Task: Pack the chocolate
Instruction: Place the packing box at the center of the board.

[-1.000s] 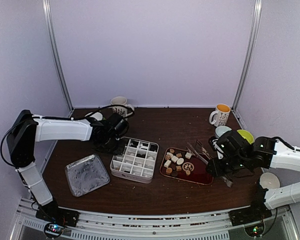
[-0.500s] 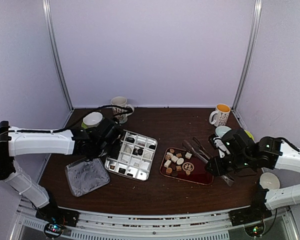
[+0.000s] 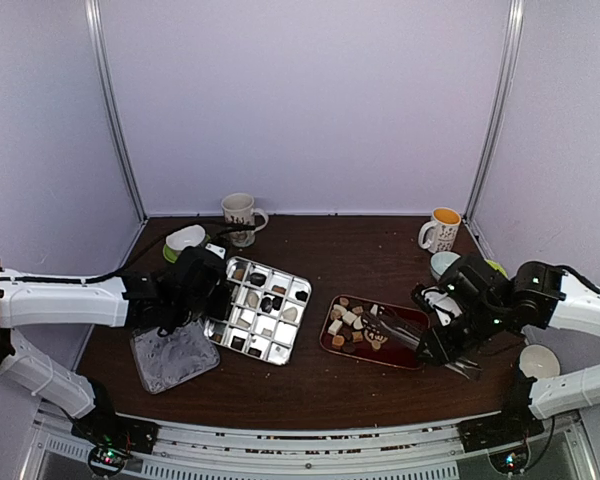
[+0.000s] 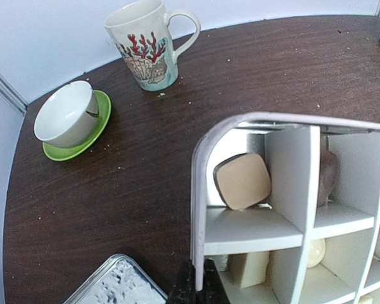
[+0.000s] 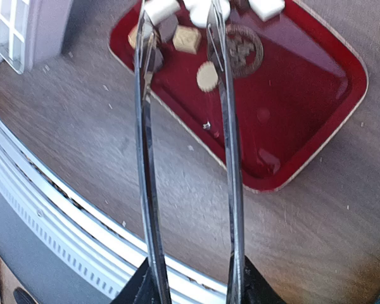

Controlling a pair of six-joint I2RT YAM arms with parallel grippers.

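The right end effector [image 5: 194,286] is clamped on the handle end of a pair of long metal tongs [image 5: 144,158], its fingers pressing the two arms partway together. The tong tips stand apart over the near end of a red rectangular tray [image 5: 291,101]. There they straddle the chocolate [image 5: 187,38], a loose cluster of small white, tan and dark brown bites, round and cube-shaped. No piece looks pinched between the tips yet.

The left end effector [image 4: 193,286] is closed on the thin rim of a white divided box [image 4: 198,190], holding it by one edge. Several compartments are already filled, among them a tan cube [image 4: 242,180] leaning in the corner cell, while others are bare. A crinkled silver lid [image 4: 117,288] lies on the dark wooden desk [image 4: 114,190] just beside the box. A coral-patterned mug [image 4: 149,41] stands well behind it.

I judge the packing to be partly done, with about half of the chocolate left on the tray.

The main risk lies in the tongs. Their tips span more than one piece, so closing them could catch two at once. It could also flick a rounded bite off the glossy tray onto the desk. The long arms may twist in the grip and spoil the aim. On the other side, the narrow pinch on the rim could slip. If the box tips, the packed pieces could spill out.
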